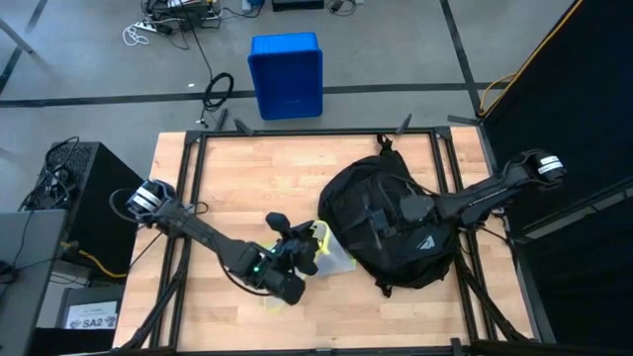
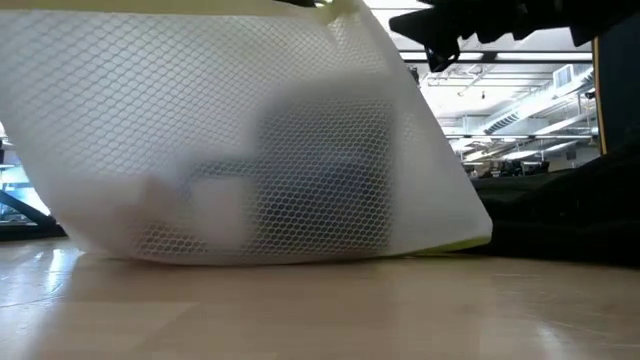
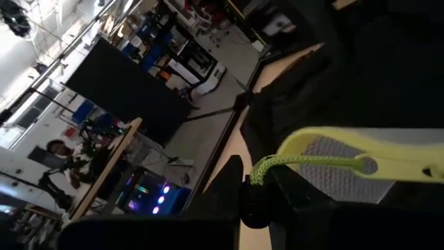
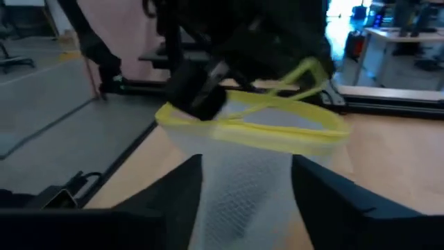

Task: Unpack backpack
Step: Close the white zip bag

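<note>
The black backpack (image 1: 396, 227) lies on the right half of the wooden table. Just left of it is a white mesh pouch (image 1: 334, 253) with a yellow rim (image 4: 257, 132). Its bottom rests on the tabletop (image 2: 250, 255), and something dark shows blurred inside it. My left gripper (image 1: 297, 247) is shut at the pouch's top. My right gripper (image 4: 248, 167) reaches in over the backpack and stands open. Its fingers are still short of the pouch's mesh wall. My left gripper holds the pouch's yellow cord loop (image 3: 277, 163), pinched between its two fingers at the loop's far end, away from the yellow rim (image 3: 361, 147). It comes in roughly level from the table's left. The cord runs straight from fingers to rim, and the pouch hangs under it with its bottom on the table.
A blue plastic bin (image 1: 286, 74) stands on the floor beyond the table's far edge, with cables near it. Bare wood (image 1: 247, 183) lies left of the backpack toward the far edge. A dark computer case (image 1: 84, 198) stands off the table's left side.
</note>
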Controlling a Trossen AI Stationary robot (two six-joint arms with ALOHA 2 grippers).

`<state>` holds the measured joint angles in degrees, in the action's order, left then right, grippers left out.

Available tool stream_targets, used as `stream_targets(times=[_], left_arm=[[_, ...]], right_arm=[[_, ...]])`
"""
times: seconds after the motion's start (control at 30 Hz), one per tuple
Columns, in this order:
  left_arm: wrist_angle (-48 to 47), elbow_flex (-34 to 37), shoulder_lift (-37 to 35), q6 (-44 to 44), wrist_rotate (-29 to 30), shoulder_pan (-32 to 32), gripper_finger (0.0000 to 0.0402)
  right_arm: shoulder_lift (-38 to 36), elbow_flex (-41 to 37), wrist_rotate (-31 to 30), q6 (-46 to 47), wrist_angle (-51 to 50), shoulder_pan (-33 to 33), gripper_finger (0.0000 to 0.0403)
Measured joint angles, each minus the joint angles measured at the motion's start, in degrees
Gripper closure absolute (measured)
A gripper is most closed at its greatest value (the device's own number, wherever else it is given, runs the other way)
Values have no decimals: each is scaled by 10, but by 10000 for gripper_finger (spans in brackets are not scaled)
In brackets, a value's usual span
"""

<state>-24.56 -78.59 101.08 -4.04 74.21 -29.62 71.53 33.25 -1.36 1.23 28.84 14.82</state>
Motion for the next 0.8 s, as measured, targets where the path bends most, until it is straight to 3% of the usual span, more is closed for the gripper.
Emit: stream_targets(times=[0.17,0.4,0.63,0.8], left_arm=[[67,0,0,74,-26,16,401],[115,-1,0,128,-40,27,401],[112,-1,-2,128,-48,27,401],[109,-1,-2,128,-49,28,401]], right_arm=[[66,45,-55,-18,-3,21,166],[141,122,-155,-39,-47,39,167],[155,146,-156,-24,-55,42,200],[151,146,-156,-27,-57,42,269]])
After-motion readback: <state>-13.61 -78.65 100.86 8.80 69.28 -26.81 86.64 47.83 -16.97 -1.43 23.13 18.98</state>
